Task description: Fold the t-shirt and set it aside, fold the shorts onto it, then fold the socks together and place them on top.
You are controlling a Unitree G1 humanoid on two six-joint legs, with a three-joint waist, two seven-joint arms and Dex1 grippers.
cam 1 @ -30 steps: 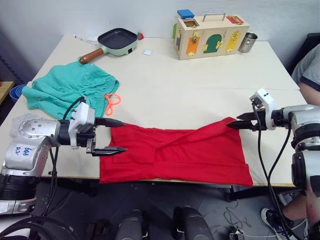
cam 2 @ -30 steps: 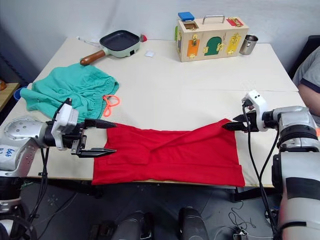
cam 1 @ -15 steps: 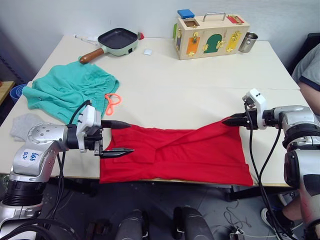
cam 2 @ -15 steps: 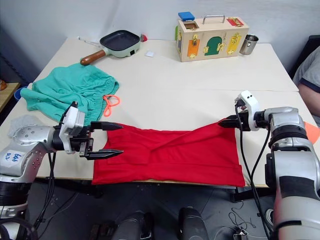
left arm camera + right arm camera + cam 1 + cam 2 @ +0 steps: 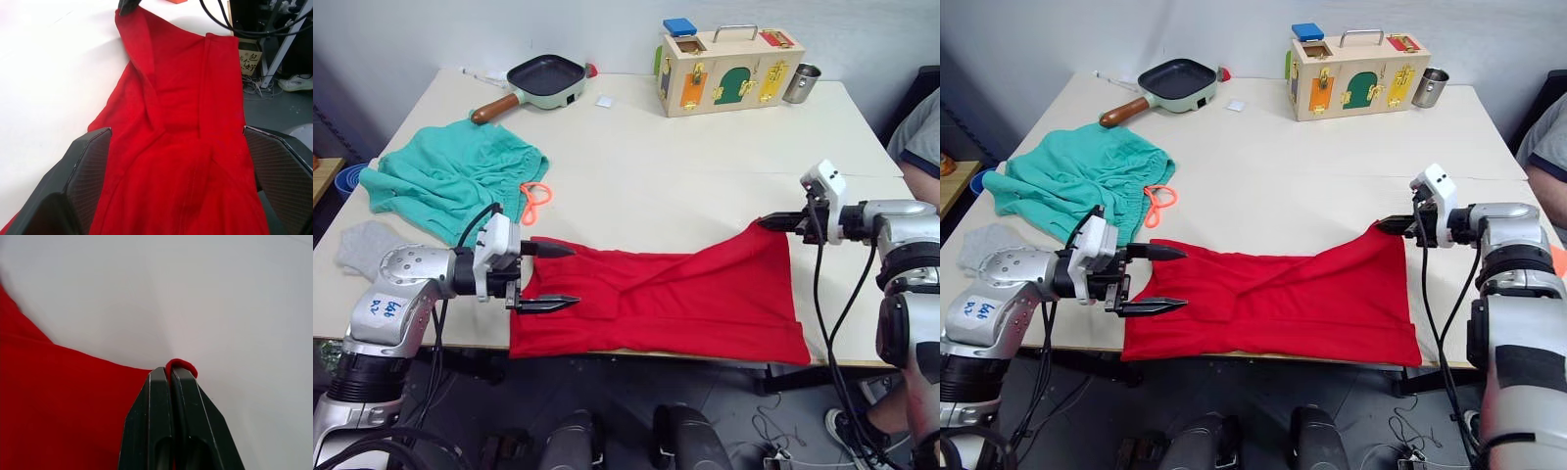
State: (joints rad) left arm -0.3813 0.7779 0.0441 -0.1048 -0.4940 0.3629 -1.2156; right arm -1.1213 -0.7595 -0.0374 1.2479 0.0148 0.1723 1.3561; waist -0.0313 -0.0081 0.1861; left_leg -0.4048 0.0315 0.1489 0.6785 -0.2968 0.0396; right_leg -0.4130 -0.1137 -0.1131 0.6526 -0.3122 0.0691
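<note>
The red t-shirt is being stretched lengthwise along the near edge of the tabletop, its lower hem lying right at that edge. Its far right corner is being pinched by the right claw, whose fingers are pressed fully together on a small loop of red cloth, as is being shown by the right wrist view. The left claw is being held wide apart at the shirt's left end, one finger above the fabric edge and one over it, with nothing gripped; in the left wrist view the red cloth is being framed between the two spread fingers. The teal shorts are lying crumpled near the tabletop's left edge, the orange drawstring trailing beside them, and the grey socks are resting at the left front corner. Open tabletop is being left between the shirt and the frying pan, wooden latch box and metal cup along the far side.
</note>
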